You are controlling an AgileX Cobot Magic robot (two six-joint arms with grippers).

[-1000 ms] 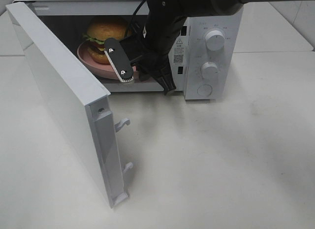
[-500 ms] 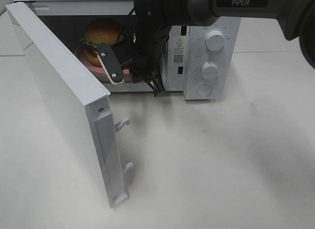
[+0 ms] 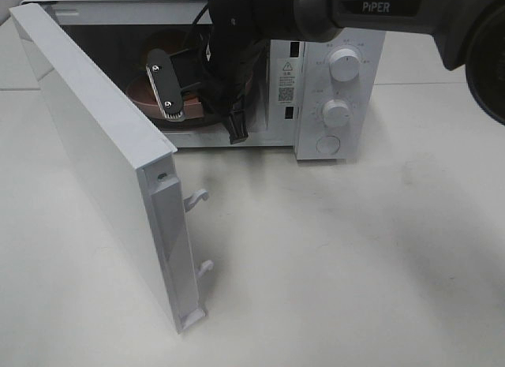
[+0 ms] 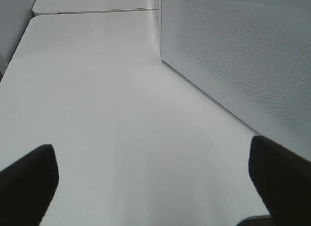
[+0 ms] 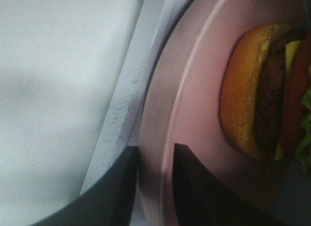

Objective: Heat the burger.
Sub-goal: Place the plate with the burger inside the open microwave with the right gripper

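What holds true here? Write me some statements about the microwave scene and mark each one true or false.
1. The microwave door stands open. True.
2. The burger sits on a blue plate. False: the plate is pink.
3. The right claw has one finger on each side of the plate's rim. True.
4. The left claw is holding the burger. False: it is open over the table with nothing between its fingers.
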